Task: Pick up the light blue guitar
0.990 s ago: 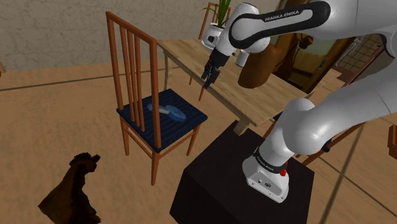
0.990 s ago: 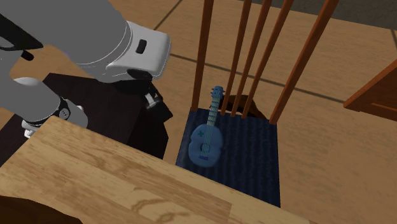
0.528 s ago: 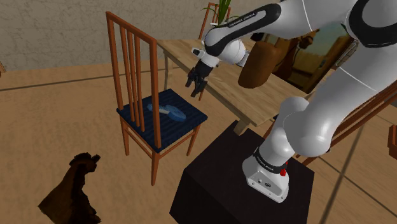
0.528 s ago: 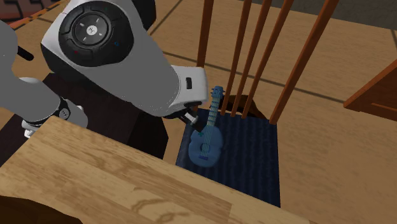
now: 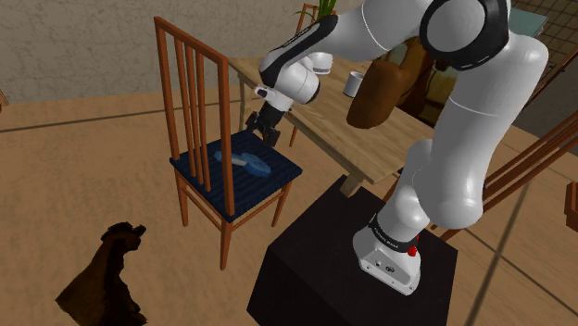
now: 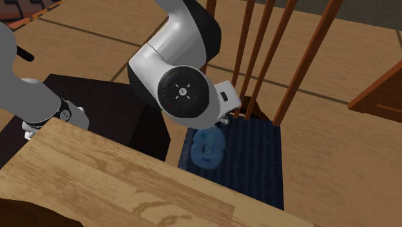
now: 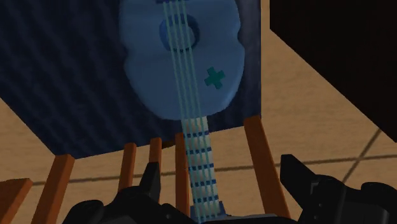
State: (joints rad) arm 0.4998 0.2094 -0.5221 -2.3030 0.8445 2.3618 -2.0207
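Note:
The light blue guitar (image 5: 246,162) lies flat on the dark blue seat (image 5: 269,178) of a wooden chair (image 5: 190,88), its neck pointing toward the chair's back slats. My black gripper (image 5: 261,132) hangs a little above the seat, over the guitar. In the wrist view the guitar's body (image 7: 184,57) and neck (image 7: 202,168) run straight out from the gripper (image 7: 222,178). The fingers (image 7: 151,181) stand apart on either side of the neck and touch nothing. In the second exterior view the arm's wrist covers the neck, leaving the guitar's body (image 6: 207,149) visible.
A wooden table (image 5: 370,144) stands just behind the chair and carries a brown object (image 5: 375,93) and a mug (image 5: 352,85). The black stand (image 5: 343,259) is close to the chair's front corner. A dark brown shape (image 5: 106,278) lies on the floor.
The arm has swung from over the table edge toward the chair. The gripper has come down and now hangs above the guitar. The guitar has not moved.

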